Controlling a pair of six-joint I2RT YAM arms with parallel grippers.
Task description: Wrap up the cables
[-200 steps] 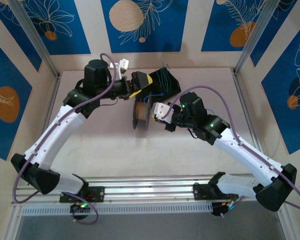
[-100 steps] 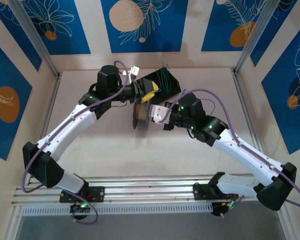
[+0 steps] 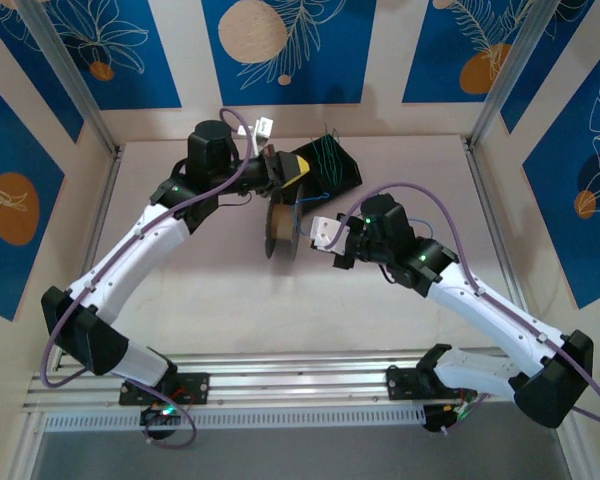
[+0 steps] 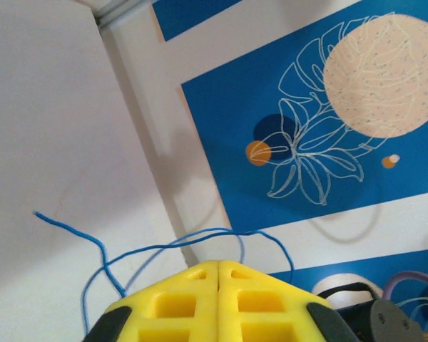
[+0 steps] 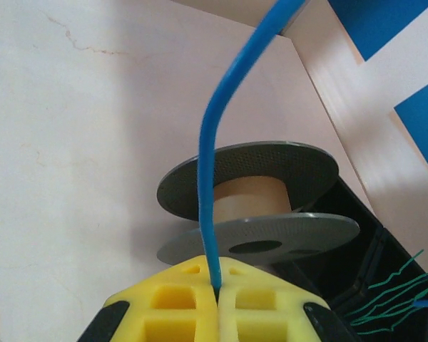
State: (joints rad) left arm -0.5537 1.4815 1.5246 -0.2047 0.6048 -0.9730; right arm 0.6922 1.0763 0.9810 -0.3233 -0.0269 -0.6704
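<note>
A thin blue cable (image 5: 207, 178) rises from the seam of my right gripper (image 5: 216, 288), which is shut on it just in front of the grey spool (image 5: 257, 206). The spool (image 3: 279, 230) stands on edge mid-table, with the right gripper (image 3: 310, 230) at its right side. My left gripper (image 3: 298, 172) hovers by the black tray (image 3: 340, 172), its yellow fingers pressed together. In the left wrist view the blue cable (image 4: 164, 246) loops in the air and one strand runs down to the left gripper (image 4: 219, 263). Green cables (image 5: 389, 299) lie curled in the tray.
The tray (image 5: 371, 285) sits directly behind the spool, near the back wall (image 3: 280, 120). Metal frame posts (image 3: 485, 100) stand at the back corners. Bare table (image 3: 220, 300) stretches between the two arms.
My left gripper has gone from open to shut and swung toward the tray and back a little. The right gripper has drawn slightly away from the spool, still holding the cable.
</note>
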